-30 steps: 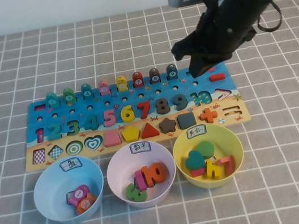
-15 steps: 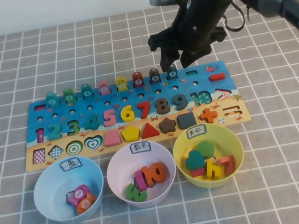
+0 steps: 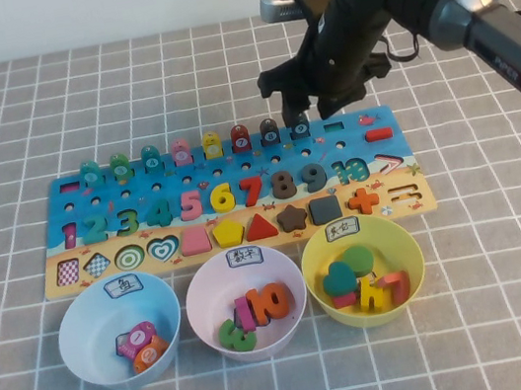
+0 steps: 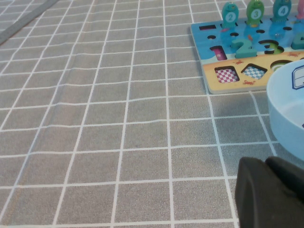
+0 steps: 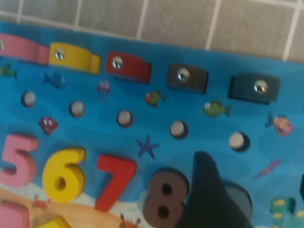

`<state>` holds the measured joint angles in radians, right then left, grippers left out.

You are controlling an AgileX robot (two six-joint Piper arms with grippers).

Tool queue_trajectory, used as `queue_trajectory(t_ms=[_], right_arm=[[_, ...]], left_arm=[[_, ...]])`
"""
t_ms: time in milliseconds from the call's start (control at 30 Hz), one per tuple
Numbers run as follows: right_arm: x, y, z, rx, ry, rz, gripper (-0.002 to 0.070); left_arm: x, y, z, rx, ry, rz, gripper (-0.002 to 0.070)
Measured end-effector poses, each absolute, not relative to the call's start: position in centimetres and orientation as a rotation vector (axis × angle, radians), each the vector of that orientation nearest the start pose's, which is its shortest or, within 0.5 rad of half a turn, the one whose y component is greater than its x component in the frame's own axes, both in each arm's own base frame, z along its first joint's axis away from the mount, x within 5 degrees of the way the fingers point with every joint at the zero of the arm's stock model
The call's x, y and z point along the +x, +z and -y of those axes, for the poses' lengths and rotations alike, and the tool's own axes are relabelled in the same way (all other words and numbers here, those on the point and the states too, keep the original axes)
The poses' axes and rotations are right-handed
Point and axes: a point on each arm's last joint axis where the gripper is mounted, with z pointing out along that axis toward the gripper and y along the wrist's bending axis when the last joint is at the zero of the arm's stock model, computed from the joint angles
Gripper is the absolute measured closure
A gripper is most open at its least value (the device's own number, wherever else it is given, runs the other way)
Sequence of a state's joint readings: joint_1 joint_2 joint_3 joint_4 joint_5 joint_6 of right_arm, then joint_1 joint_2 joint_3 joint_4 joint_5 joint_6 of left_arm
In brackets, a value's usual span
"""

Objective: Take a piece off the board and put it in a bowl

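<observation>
High view: raised, angled down over the whole table. Left wrist: low, near the cloth. Right wrist: close above; all three share the board (image 3: 231, 195).

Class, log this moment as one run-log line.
right gripper: open, above piece | left gripper: parked beside bowl | piece: on board

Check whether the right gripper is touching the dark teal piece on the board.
Apart. In the right wrist view the piece stands in its slot on the board with open blue board between it and the finger. The high view shows the right gripper raised over it.
</observation>
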<state>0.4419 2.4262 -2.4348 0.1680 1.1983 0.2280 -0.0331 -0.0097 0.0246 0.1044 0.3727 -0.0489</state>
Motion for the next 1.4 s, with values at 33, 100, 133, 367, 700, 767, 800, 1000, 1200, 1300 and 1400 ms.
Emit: queue_trajectory(t_ms=[33, 100, 133, 367, 700, 767, 800, 1000, 1200, 1300, 1400], right_arm=[[47.0, 24.5, -24.0, -0.258, 0.444, -2.702, 0.0309], [47.2, 24.3, -24.2, -0.257, 0.45, -2.689, 0.0309], [47.3, 24.1, -24.3, -0.257, 0.452, -2.683, 0.0309], [47.7, 23.4, -24.7, -0.255, 0.446, -2.652, 0.0309], [48.3, 23.1, -24.6, -0.247, 0.426, -2.612, 0.0309], [48.4, 22.6, -24.7, -0.244, 0.425, -2.616, 0.0309], [48.4, 22.4, -24.7, -0.243, 0.424, -2.619, 0.0309], [48.8, 21.6, -24.9, -0.238, 0.425, -2.608, 0.0309], [49.0, 21.7, -24.7, -0.244, 0.397, -2.585, 0.0309], [49.0, 21.7, -24.7, -0.243, 0.392, -2.585, 0.0309], [49.0, 21.7, -24.7, -0.243, 0.392, -2.583, 0.0309]], left_arm=[[5.3, 17.2, -0.2, 0.05, 0.046, -1.869, 0.0678], [5.3, 17.2, -0.2, 0.05, 0.046, -1.869, 0.0678], [5.3, 17.2, -0.2, 0.05, 0.046, -1.869, 0.0679], [5.3, 17.2, -0.2, 0.05, 0.046, -1.869, 0.0678], [5.3, 17.2, -0.2, 0.05, 0.046, -1.869, 0.0678], [5.3, 17.2, -0.2, 0.05, 0.046, -1.869, 0.0678], [5.3, 17.2, -0.2, 0.05, 0.046, -1.869, 0.0678], [5.3, 17.2, -0.2, 0.05, 0.046, -1.869, 0.0679], [5.3, 17.2, -0.2, 0.05, 0.046, -1.869, 0.0679], [5.3, 17.2, -0.2, 0.05, 0.046, -1.869, 0.0679], [5.3, 17.2, -0.2, 0.05, 0.046, -1.869, 0.0679]])
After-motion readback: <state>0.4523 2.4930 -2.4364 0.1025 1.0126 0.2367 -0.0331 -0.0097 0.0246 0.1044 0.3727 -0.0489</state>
